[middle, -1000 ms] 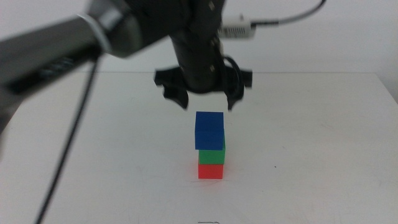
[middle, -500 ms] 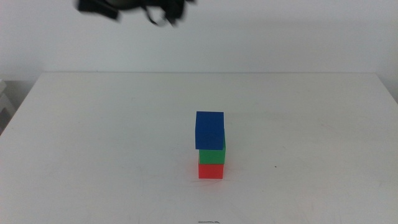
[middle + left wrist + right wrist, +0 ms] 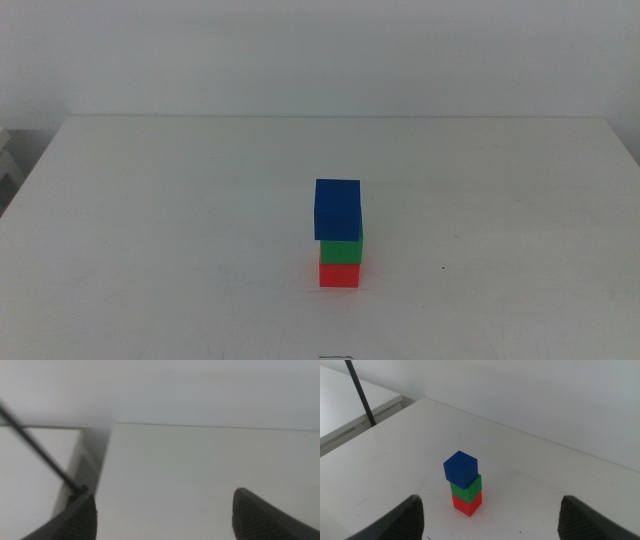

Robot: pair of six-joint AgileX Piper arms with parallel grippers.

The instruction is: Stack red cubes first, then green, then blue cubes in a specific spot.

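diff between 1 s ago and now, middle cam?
The left arm, which hung open-jawed just above the stack, lifted up and away to the left and is now out of the middle view. The left gripper shows open and empty over bare table. The right gripper is open, held back from the stack. Unchanged: blue cube on green cube on red cube, blue slightly offset.

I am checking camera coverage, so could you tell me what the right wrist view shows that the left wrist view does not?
Only the right wrist view shows the stack: blue cube on green cube on red cube, between the open right gripper jaws. Only the left wrist view shows the open left gripper, with no cubes in sight. Both show the white table.
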